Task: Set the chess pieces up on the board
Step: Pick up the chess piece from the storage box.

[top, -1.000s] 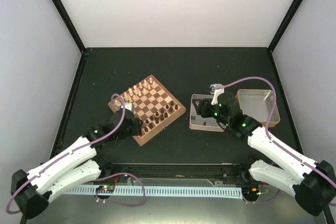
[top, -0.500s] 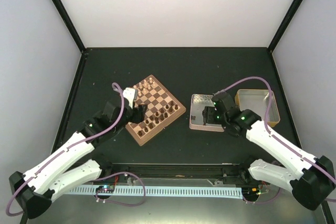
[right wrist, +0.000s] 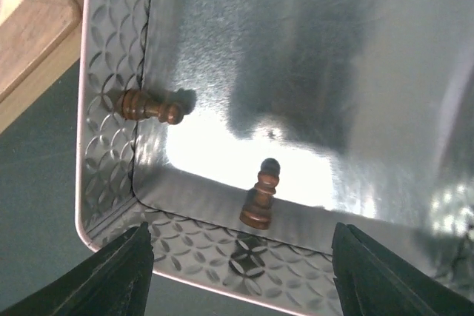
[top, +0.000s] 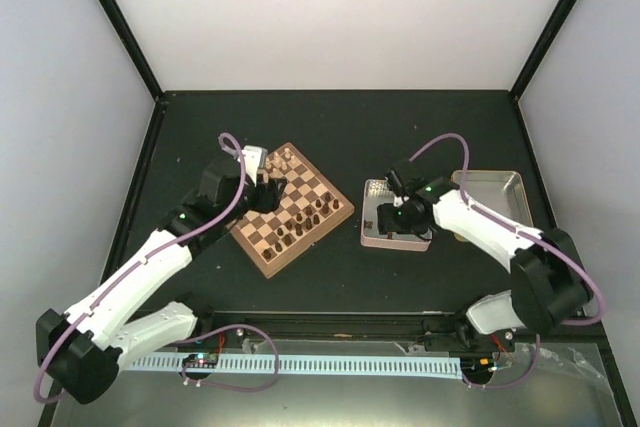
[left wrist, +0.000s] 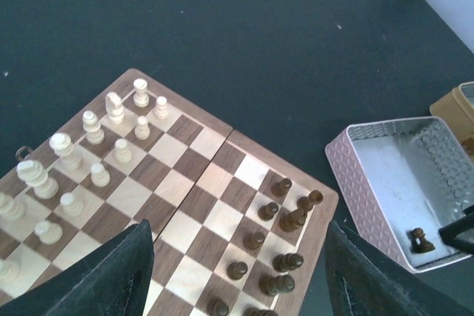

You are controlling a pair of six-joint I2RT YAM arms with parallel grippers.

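My right gripper (right wrist: 241, 260) hangs wide apart and empty over the tin (right wrist: 111, 183). A dark pawn (right wrist: 261, 196) lies on its side just ahead, between my fingers; a second pawn (right wrist: 152, 105) lies toppled farther ahead-left, by the wall. Light, hard, smooth wood, likely tippy: I'd pinch its slim waist. My left gripper (left wrist: 237, 264), also spread and empty, hovers over the board (left wrist: 185, 183).

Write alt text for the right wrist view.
Two dark brown chess pieces sit in a silvery tin, seen from above: one on its side against the left wall, one near the lower wall. The right gripper hangs over them, jaws wide open and empty. A corner of the board shows at top left.
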